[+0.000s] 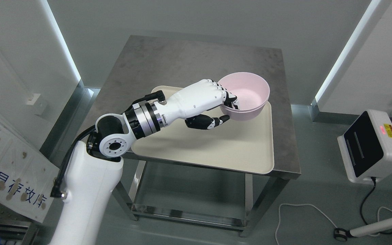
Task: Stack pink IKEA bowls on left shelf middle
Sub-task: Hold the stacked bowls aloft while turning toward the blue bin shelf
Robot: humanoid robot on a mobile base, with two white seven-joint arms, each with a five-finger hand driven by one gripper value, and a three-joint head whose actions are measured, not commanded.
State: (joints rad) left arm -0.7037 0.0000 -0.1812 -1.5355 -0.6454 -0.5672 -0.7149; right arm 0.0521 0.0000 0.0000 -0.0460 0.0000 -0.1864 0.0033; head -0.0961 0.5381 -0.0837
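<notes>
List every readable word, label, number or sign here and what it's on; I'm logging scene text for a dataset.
White board at lower left: large Chinese characters, cut off by the frame, roughly "…具存放库"; the first is partly hidden.
Same board: a blue house-shaped icon, no readable words.
White box on the floor at right: a yellow label, too small to read.
Bowl, tray, table, left hand: none visible.

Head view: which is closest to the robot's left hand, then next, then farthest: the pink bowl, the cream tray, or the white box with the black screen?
From the left hand:
1. Pink round plastic bowl, right at the fingers, which hook over its rim.
2. Cream rectangular tray, just beneath the hand, on the metal table.
3. White box with black screen, on the floor, far right.
</notes>
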